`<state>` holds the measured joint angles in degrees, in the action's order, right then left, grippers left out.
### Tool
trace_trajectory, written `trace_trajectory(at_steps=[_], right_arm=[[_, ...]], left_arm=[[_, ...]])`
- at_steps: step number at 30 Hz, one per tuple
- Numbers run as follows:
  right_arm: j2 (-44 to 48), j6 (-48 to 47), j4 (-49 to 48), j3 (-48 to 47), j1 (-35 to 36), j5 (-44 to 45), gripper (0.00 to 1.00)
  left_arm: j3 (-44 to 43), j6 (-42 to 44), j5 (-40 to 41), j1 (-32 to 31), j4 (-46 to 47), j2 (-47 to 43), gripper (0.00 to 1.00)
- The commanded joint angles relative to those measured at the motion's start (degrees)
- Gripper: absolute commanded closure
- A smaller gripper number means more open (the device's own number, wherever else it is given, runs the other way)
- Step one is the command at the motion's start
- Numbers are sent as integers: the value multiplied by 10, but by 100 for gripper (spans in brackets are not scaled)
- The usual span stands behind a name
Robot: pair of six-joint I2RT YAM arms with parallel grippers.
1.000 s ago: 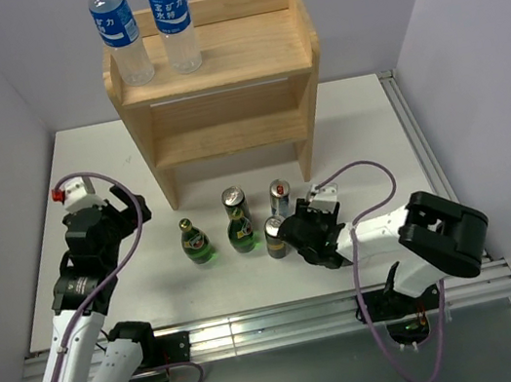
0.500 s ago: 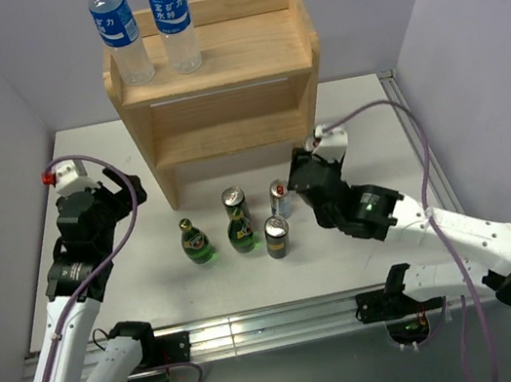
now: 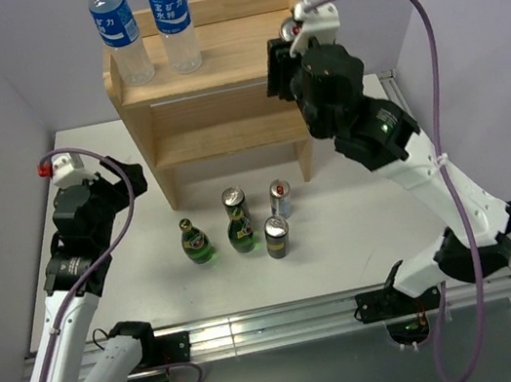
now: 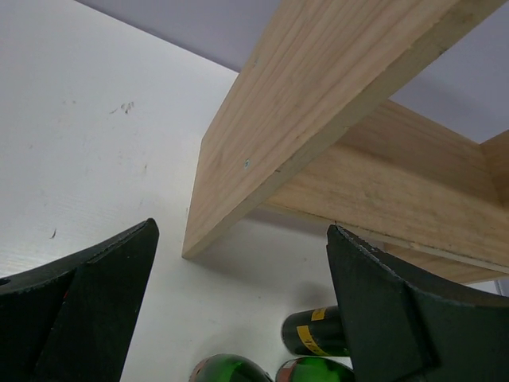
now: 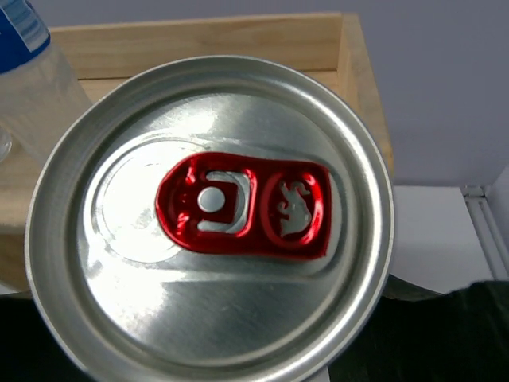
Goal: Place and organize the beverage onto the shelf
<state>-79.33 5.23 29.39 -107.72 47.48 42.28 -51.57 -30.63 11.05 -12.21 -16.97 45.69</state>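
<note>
1. The right gripper (image 3: 288, 47) is clamped tight on the can (image 5: 211, 219): silver lid, red pull tab, no readable writing.
2. The can hangs above the right end of the shelf (image 3: 241, 50).
3. The left gripper (image 4: 238, 318) gapes wide and empty, facing the shelf's left panel.
4. Two water bottles (image 3: 119, 32) with blue labels and white characters stand top left on the shelf.
5. Green bottles (image 3: 195, 243) and cans (image 3: 277, 237) stand before the shelf.

Robotics lab test cell, not a home or shop. Indicated by: white table (image 3: 362, 232) boxed in by plain lilac panels (image 3: 475, 33), aluminium extrusion rail (image 3: 278, 320) bolted along the near edge, purple cabling (image 3: 432, 81) left exposed behind the right gripper (image 3: 283, 53).
</note>
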Motion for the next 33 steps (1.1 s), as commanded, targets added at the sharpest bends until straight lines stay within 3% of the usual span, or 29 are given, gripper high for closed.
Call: trace_trajectory(at_steps=[1, 11, 33], right_arm=[[-52, -63, 23, -111, -19, -46, 100], [-164, -101, 2, -245, -59, -23, 100], [-179, -53, -5, -179, -127, -4, 100]], left_arm=[[8, -15, -20, -3, 33, -26, 6], [28, 1, -23, -3, 4, -80, 5], [-19, 30, -40, -15, -63, -105, 3]])
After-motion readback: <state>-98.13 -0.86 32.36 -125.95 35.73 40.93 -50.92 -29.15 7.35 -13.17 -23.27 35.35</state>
